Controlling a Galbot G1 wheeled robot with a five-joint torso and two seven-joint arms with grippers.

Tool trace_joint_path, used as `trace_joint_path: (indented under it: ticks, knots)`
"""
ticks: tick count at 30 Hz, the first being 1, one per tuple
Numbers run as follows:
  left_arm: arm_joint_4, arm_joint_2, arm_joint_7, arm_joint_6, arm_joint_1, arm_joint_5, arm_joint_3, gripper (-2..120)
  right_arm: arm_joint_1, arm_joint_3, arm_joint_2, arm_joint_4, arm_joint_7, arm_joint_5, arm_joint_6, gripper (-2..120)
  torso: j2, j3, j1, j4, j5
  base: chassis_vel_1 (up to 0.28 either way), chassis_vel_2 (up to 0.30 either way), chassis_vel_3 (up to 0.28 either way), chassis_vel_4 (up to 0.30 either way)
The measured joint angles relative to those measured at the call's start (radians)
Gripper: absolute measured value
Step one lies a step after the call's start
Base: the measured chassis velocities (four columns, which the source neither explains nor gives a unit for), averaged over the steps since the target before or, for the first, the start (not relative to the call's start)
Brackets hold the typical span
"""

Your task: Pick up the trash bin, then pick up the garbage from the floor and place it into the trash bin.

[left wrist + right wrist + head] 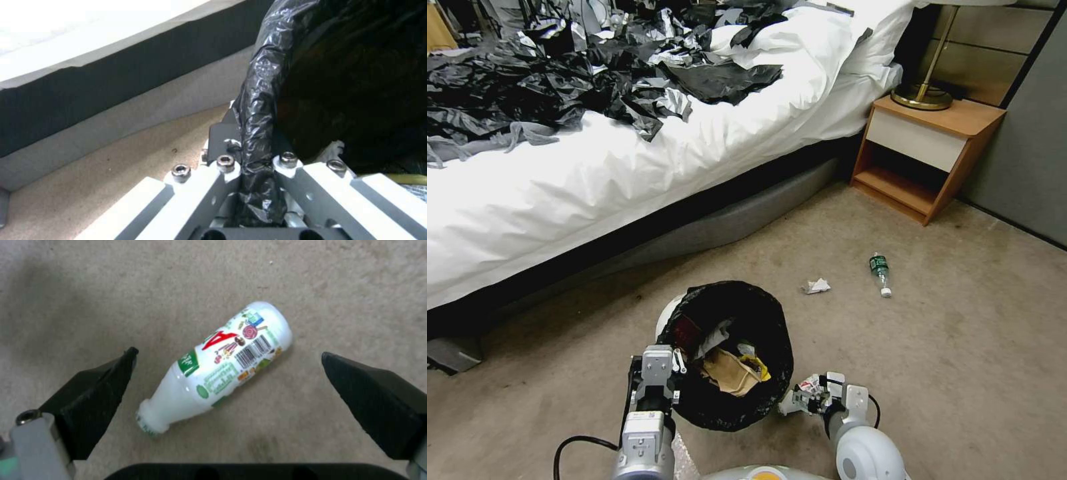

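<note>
Right wrist view is showing the right tool [227,373] hanging wide open over a white bottle [220,366] on the floor [89,290], gripping nothing. I judge the pick-up step is going on; next it needs lowering and closing across the bottle, while the left tool [258,173] is clamping the trash bin [730,353] rim.

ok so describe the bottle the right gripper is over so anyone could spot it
On the carpet beside the trash bin, the open right gripper brackets a small white bottle lying on its side. Unlike the clear, green-labelled bottle near the nightstand, it is opaque, with a red letter A.

White bottle [218,368] label: big red "A", barcode; rest unreadable
</note>
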Motion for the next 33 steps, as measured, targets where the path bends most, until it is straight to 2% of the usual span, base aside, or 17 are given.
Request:
trace_joint_path:
  ticks: [19, 22, 24, 25, 27, 29, 30, 32, 33]
  knots:
    - [0.005, -0.002, -0.001, 0.000, 0.002, 0.004, -0.004, 0, 0.079, 0.002, 0.069, -0.248, -0.071, -0.054, 0.077, 99, 0.000, 0.000, 0.000, 0.0000, 0.0000, 0.000, 0.000, 0.000, 0.000]
    - [0.008, -0.003, -0.001, 0.000, 0.001, 0.004, -0.003, 0, 0.089, 0.006, 0.079, -0.280, -0.097, -0.072, 0.105, 86, 0.000, 0.000, 0.000, 0.0001, -0.0005, 0.000, 0.000, 0.000, 0.000]
    - [0.008, -0.003, -0.001, 0.000, 0.001, 0.004, -0.003, 0, 0.091, 0.007, 0.080, -0.285, -0.102, -0.076, 0.110, 83, 0.000, 0.000, 0.000, 0.0001, -0.0004, 0.000, 0.000, 0.000, 0.000]
    - [0.008, -0.003, -0.001, 0.000, 0.001, 0.004, -0.003, 0, 0.092, 0.007, 0.081, -0.288, -0.106, -0.080, 0.114, 76, 0.000, 0.000, 0.000, 0.0001, -0.0005, 0.000, 0.000, 0.000, 0.000]
    - [0.008, -0.003, -0.001, 0.000, 0.001, 0.004, -0.003, 0, 0.093, 0.007, 0.081, -0.289, -0.110, -0.083, 0.118, 73, 0.000, 0.000, 0.000, 0.0001, -0.0003, 0.000, 0.000, 0.000, 0.000]
    - [0.008, -0.003, -0.001, 0.000, 0.001, 0.004, -0.003, 0, 0.094, 0.007, 0.080, -0.288, -0.115, -0.088, 0.121, 63, 0.000, 0.000, 0.000, 0.0001, 0.0002, 0.000, 0.000, 0.000, 0.000]
    - [0.008, -0.003, -0.001, 0.000, 0.001, 0.004, -0.003, 0, 0.094, 0.007, 0.080, -0.288, -0.115, -0.088, 0.121, 63, 0.000, 0.000, 0.000, 0.0001, 0.0002, 0.000, 0.000, 0.000, 0.000]
    - [0.008, -0.003, -0.001, 0.000, 0.000, 0.004, -0.002, 0, 0.094, 0.006, 0.079, -0.284, -0.116, -0.093, 0.123, 51, 0.000, 0.000, 0.000, -0.0001, 0.0003, 0.000, 0.000, 0.000, 0.000]
    - [0.008, -0.003, -0.001, 0.000, 0.000, 0.004, -0.002, 0, 0.094, 0.006, 0.079, -0.284, -0.116, -0.093, 0.123, 51, 0.000, 0.000, 0.000, -0.0001, 0.0003, 0.000, 0.000, 0.000, 0.000]
